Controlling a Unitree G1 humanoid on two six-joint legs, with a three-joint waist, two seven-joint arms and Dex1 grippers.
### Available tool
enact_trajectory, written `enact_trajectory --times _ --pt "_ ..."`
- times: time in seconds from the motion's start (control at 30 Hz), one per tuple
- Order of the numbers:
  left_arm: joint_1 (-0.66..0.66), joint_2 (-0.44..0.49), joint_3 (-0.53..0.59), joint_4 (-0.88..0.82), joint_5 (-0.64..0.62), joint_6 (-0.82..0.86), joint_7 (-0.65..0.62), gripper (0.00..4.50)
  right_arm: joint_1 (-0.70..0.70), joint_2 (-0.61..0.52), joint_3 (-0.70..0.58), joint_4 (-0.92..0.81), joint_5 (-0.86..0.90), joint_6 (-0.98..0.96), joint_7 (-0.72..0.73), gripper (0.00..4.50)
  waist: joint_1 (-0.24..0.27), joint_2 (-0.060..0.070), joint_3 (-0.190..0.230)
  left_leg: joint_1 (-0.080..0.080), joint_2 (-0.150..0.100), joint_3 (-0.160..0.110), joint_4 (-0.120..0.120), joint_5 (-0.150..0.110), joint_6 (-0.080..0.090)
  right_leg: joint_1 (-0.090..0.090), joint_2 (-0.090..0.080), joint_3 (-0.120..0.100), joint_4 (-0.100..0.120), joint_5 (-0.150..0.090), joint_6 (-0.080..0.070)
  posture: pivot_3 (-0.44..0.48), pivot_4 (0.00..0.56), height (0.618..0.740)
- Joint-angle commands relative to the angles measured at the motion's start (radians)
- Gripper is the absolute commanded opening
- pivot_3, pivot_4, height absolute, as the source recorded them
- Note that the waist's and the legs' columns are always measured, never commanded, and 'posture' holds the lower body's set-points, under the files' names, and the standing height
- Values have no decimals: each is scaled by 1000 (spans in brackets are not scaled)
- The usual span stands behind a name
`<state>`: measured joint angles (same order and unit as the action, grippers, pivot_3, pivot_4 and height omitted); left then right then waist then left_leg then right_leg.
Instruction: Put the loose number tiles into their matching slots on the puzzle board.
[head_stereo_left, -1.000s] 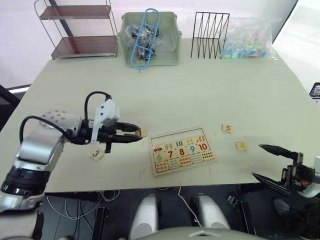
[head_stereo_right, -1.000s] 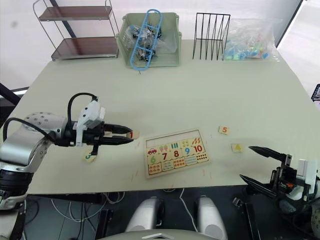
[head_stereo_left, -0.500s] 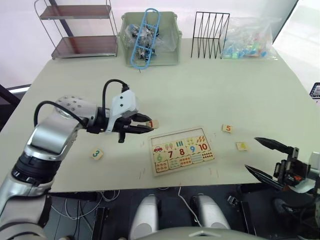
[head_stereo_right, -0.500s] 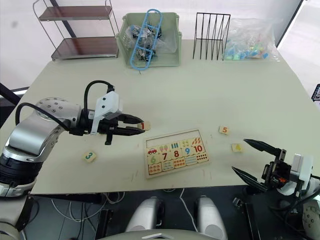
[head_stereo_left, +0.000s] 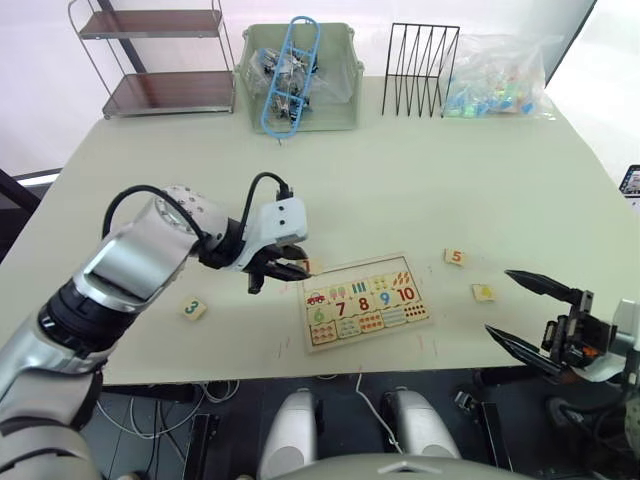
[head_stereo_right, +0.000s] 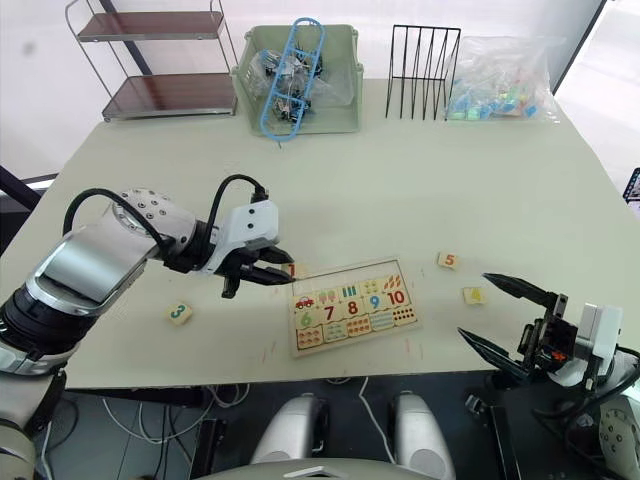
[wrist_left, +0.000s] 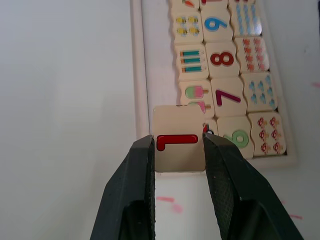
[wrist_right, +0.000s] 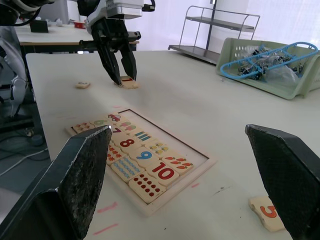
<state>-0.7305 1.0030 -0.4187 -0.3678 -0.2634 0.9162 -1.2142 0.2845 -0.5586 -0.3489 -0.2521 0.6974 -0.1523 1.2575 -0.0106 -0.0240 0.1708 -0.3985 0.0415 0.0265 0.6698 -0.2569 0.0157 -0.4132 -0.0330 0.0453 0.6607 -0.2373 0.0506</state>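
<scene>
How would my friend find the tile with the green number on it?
Start at the puzzle board near the table's front edge, then look to the robot's left, past the left claw. The 3 tile lies alone there, the only loose tile with a green digit.

— How's the light?

— Bright and even. The pale matte tabletop (head_stereo_left: 420, 190) is nearly washed out toward its far side, where white daylight glows behind the brown two-tier wire shelf (head_stereo_left: 160, 60).

— Any shadows?

— Soft ones. A faint grey shadow lies just beneath the left gripper (head_stereo_right: 283, 272), and the black wire rack (head_stereo_left: 420, 70) throws almost none.

— Blur?

— In the right wrist view the right gripper's black fingers (wrist_right: 75, 185) loom large and soft, out of focus, while the flat light-wood puzzle board with coloured numbers (wrist_right: 145, 160) between them is sharp. In the left wrist view the small wooden tile with a red 1 (wrist_left: 179, 145) is crisp.

— Glare?

— Slight shine on the clear plastic bag of coloured pieces (head_stereo_left: 497, 75).
</scene>
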Motion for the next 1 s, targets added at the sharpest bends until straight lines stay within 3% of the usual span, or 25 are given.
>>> enact_trajectory --times 0.03,0.47,1.0 --pt "-31 12 -41 -25 33 23 -13 920 17 5 -11 -23 11 -11 1 4500 0 0 0 0 0 0 0 0 0 0 0 0 0 0 0 0 150 740" --pt "-73 -66 -149 64 129 28 11 920 73 0 -39 -18 17 -14 14 4500 0 0 0 0 0 -1 0 0 0 0 0 0 0 0 0 0 150 740" --pt "-71 -129 -171 91 174 30 23 920 98 15 -42 -32 8 -39 -3 4500 1 0 0 -1 0 -1 1 0 0 0 0 -1 0 0 0 0 150 740"
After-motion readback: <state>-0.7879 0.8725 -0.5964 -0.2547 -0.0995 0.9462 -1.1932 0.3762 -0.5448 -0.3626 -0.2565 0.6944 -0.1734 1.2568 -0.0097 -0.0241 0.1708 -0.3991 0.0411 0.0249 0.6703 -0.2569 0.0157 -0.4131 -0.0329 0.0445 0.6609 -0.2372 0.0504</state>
